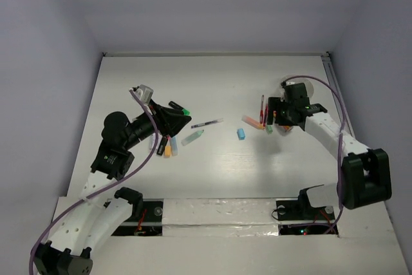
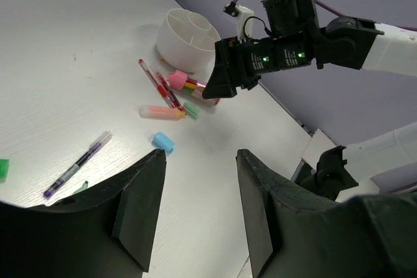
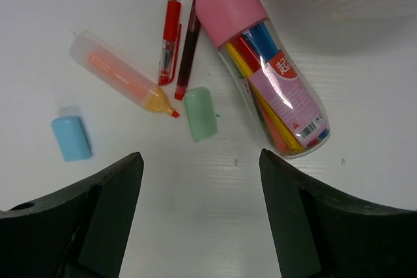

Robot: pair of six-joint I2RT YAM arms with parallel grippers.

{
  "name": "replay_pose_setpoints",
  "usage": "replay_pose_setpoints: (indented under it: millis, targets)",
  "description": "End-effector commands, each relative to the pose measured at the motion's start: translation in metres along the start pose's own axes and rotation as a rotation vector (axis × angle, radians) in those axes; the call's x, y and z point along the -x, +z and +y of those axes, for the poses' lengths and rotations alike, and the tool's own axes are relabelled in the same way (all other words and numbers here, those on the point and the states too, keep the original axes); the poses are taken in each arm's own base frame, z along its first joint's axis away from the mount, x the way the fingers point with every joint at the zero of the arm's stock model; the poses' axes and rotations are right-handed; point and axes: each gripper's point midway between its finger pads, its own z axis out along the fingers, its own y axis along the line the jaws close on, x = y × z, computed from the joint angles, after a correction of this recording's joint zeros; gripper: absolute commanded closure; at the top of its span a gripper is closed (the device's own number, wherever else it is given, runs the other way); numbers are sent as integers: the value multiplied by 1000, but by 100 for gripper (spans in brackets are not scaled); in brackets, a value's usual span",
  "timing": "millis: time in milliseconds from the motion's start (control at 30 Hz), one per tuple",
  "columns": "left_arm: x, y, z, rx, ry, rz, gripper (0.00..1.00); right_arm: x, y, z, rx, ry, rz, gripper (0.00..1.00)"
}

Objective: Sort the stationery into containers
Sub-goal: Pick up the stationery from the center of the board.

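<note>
Nearest the right wrist camera, the right gripper hung with its jaws wide apart and nothing between them, poised just above a pale-green cap. Around that cap lay an uncapped orange highlighter, a blue cap, two red pens and a pink-capped tube of coloured pens, all flat on the table. The white cup stood just beyond the tube, upright. As far as the left wrist view reached into the cup, none of its divided compartments held anything.

Across the table, the left gripper was also open and empty-handed. Several loose markers lay close beside it, and a purple pen rested between the two groups.

Judged from this, the sorting had barely begun, if at all: every item in view was on the table and none showed in a container. The right-hand pile, being nearest the cup, looked the likeliest starting point, while the left-hand markers would have to cross the table.
</note>
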Motion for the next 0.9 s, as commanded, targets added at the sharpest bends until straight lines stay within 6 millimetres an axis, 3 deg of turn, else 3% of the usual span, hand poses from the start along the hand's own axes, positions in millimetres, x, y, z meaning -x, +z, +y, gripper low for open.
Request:
replay_pose_setpoints:
  millis: [0,133,467,600,867]
  targets:
    - [22,0,-13,-27,61,-49,55,9,7,-10,-89,-56,2,21]
    - [19,3,-9,-24,54,-36,54,13,19,-27,-197,-73,10,18]
    - [14,7,-5,-21,41,-19,54,29,25,-38,-268,-118,-35,16]
    - [12,7,-4,-17,39,-13,54,19,43,-30,-223,-152,48,17]
    - [14,7,-1,-9,41,-17,54,15,63,-36,-253,-201,111,19]
